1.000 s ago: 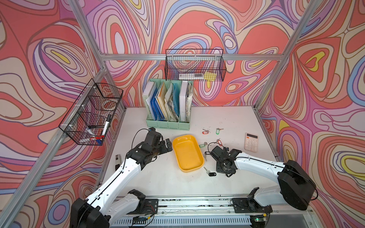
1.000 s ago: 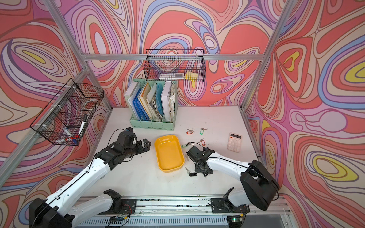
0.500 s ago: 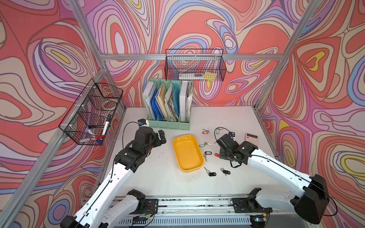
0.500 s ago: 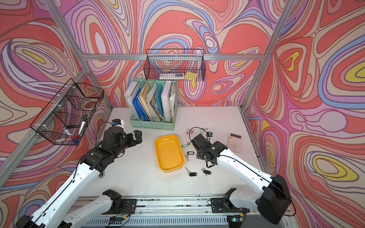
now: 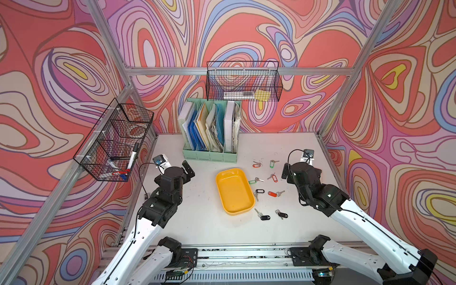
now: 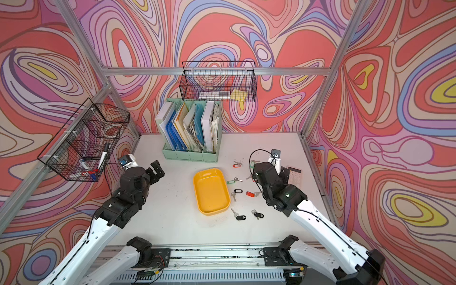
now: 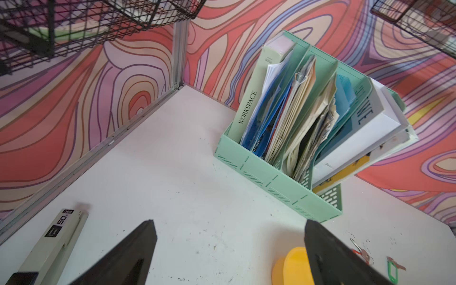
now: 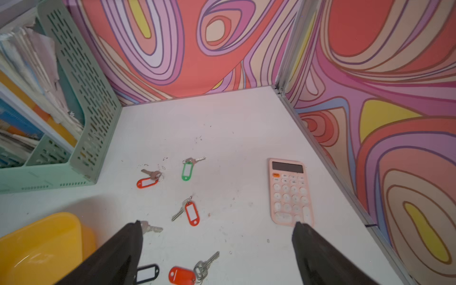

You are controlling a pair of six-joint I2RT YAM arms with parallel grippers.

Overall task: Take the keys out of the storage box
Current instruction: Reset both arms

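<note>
The yellow storage box (image 5: 234, 191) (image 6: 211, 191) lies mid-table, and nothing shows inside it in both top views. Several keys lie on the white table to its right: red tags (image 5: 256, 164) (image 5: 272, 194), green tags (image 5: 272, 163) (image 5: 253, 181) and black tags (image 5: 259, 191) (image 5: 264, 217) (image 5: 283, 215). My right gripper (image 8: 217, 223) hangs open above the table right of these keys, holding nothing. A red-tagged key (image 8: 182, 275) lies below its jaws. My left gripper (image 7: 229, 220) (image 5: 188, 169) is open and empty, raised left of the box, whose corner (image 7: 293, 266) shows by one finger.
A mint green file organiser (image 5: 209, 133) stands behind the box. Black wire baskets hang on the back wall (image 5: 243, 82) and the left wall (image 5: 113, 140). A pink calculator (image 8: 290, 192) lies by the right wall. A grey stapler-like bar (image 7: 49, 246) lies near the left frame rail.
My right gripper has opened and drawn back to the right and up, away from the keys beside the box. The left arm has pulled back to the left, still open.
</note>
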